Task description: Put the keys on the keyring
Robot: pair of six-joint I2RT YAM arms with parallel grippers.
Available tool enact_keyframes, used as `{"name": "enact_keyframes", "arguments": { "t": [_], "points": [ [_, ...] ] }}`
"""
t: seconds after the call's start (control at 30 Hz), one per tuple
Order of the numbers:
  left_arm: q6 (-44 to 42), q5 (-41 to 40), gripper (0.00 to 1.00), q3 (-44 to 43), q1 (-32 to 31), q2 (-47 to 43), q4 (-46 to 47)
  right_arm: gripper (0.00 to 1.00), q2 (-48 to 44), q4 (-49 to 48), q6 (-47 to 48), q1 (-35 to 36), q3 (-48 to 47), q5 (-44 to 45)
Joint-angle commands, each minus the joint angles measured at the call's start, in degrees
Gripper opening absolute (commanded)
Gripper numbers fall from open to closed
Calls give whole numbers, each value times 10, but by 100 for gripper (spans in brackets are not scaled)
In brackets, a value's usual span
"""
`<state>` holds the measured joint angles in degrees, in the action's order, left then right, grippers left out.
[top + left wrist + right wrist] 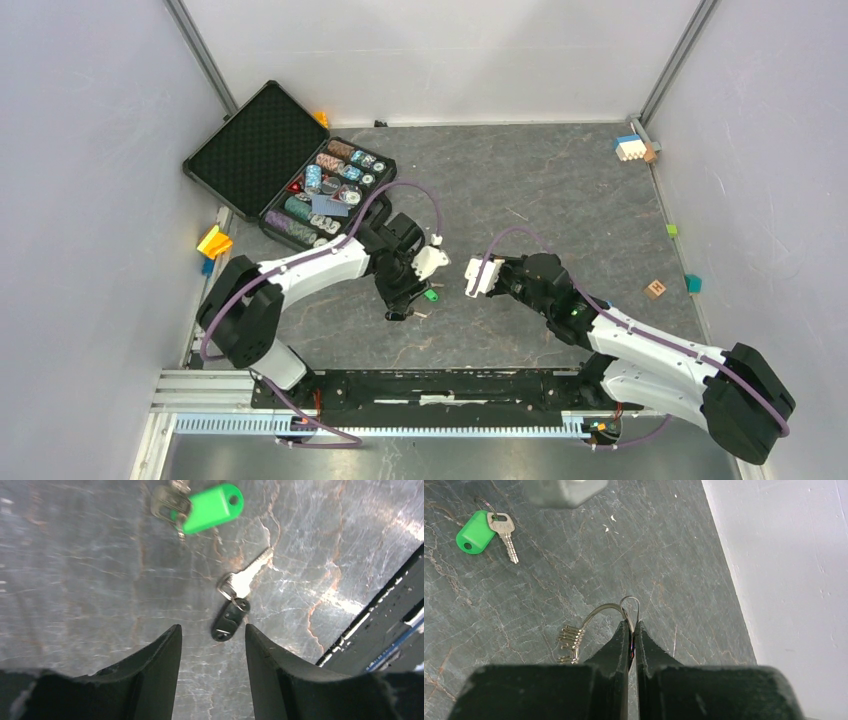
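The left gripper (211, 628), open and empty, hangs over the black key (236, 585) on the surface (574, 555) near the green key (210, 507); the right gripper (632, 625), closed, pinches the keyring (605, 605).

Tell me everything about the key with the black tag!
The black-tagged key is small, shiny silver metal with a toothed blade. A little ring joins its head to a dark, plastic-looking tag. It lies flat on the grey, stone-patterned table, its blade pointing away from the open left pincer, whose tips flank the tag's end. Nothing grips it.
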<state>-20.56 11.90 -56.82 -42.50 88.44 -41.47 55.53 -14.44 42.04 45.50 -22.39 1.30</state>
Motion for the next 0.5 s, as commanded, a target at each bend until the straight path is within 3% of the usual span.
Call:
{"name": "enact_keyframes", "arguments": {
  "t": [0.0,0.47],
  "points": [
    [26,39,54,-10,-6,32,-35,0,-2,-15,0,-6,-24,-3],
    [49,62,47,-55,-22,96,-44,0,6,-16,4,-9,-23,-8]
  ]
}}
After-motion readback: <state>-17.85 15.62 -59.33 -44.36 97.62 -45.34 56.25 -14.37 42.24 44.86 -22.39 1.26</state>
